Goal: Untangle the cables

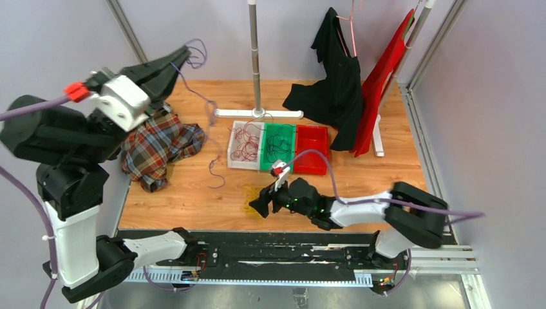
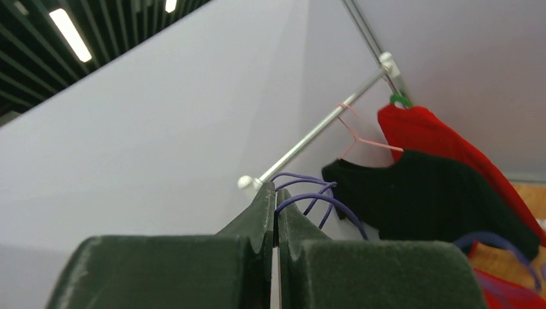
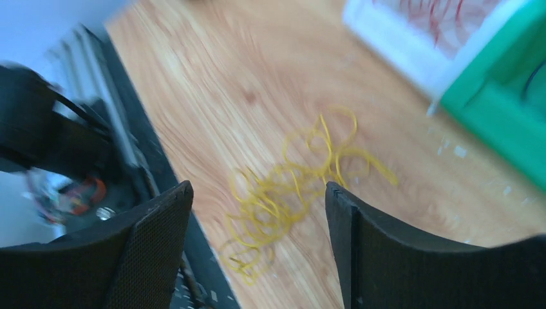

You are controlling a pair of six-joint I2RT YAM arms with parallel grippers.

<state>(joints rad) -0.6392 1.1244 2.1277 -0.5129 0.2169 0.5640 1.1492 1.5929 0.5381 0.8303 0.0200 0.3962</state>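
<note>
Cables [image 3: 290,193], yellow, beneath right tool [image 3: 257,192]

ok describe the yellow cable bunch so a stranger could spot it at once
On the wooden table, find the white tray left of the green tray. The yellow cable bunch lies on bare wood between that white tray and the arms' bases, right at the right gripper's open fingers. It is the only yellow tangle; the red strands sit inside the tray.
</note>
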